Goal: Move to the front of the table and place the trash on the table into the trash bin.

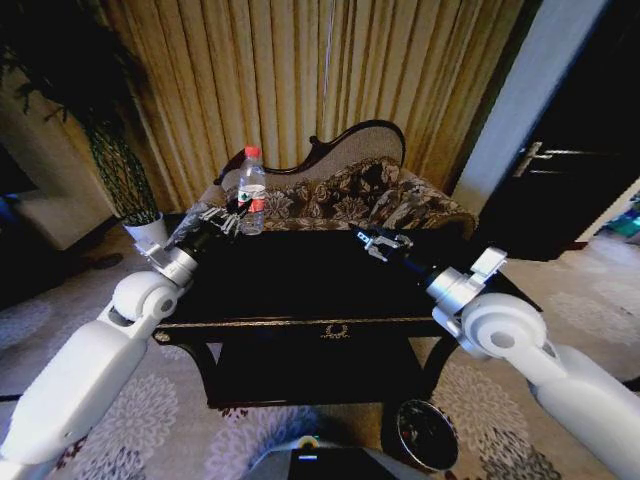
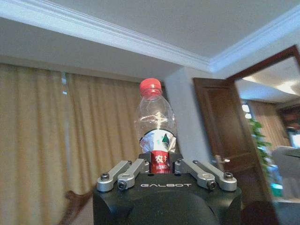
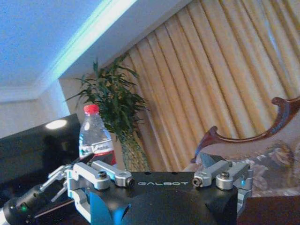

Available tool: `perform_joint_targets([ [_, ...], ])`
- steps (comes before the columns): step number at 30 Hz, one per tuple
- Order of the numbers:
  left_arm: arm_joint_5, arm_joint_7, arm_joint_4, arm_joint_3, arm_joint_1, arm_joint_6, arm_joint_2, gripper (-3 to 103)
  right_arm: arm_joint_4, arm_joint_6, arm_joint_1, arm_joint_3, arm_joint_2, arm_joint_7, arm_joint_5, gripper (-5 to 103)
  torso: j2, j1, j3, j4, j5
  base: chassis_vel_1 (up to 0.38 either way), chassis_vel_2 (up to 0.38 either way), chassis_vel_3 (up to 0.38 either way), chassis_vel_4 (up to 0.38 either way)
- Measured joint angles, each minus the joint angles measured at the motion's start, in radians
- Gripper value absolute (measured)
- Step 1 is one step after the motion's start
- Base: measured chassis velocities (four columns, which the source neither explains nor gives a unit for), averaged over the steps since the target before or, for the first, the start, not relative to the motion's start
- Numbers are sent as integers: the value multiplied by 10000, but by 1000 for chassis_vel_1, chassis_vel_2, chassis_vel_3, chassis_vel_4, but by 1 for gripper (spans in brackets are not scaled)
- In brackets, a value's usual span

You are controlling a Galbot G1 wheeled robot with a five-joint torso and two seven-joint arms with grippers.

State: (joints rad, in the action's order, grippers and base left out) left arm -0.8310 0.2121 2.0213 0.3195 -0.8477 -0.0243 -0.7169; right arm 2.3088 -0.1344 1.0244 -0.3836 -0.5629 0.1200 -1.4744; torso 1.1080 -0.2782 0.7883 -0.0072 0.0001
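The trash I can see is a clear plastic bottle [image 1: 252,190] with a red cap and a red-white label, upright at the far left of the dark table [image 1: 300,285]. My left gripper [image 1: 232,220] is shut on its lower part, and in the left wrist view the bottle [image 2: 157,126] rises straight up between the fingers [image 2: 136,171]. My right gripper [image 1: 379,241] hovers open over the table's far middle with nothing in it. From the right wrist view the bottle [image 3: 95,136] stands off to one side. The trash bin [image 1: 427,433], round with a dark inside, stands on the carpet by the table's near right leg.
A floral sofa [image 1: 350,190] with a carved wooden back stands right behind the table, before gold curtains. A potted plant in a white pot [image 1: 148,232] is at the far left. A dark door [image 1: 560,180] is at the right. Patterned carpet surrounds the table.
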Motion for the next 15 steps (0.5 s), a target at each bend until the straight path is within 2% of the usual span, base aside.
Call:
perform_joint_targets([
  [8,-253,413,-45,-1511,993,5,626,19,-525,-47,-753,343,3,-608,-453,100,-2,0,0,1,0,0,0,0,0],
  [9,-253,413,-45,-1511,993,5,626,19,-525,-47,-753,343,3,-608,-453,100,-2,0,0,1,0,0,0,0,0],
  [11,-446,435,-120,-2089,1569,8,649,19,-539,-80,-799,342,35,-777,-548,100,-1,0,0,-1,-2,0,0,0,0],
  [15,-537,389,-200,-2413,2002,11,589,19,-528,-118,-807,316,37,-848,-555,100,-1,0,0,-1,1,0,0,0,0],
])
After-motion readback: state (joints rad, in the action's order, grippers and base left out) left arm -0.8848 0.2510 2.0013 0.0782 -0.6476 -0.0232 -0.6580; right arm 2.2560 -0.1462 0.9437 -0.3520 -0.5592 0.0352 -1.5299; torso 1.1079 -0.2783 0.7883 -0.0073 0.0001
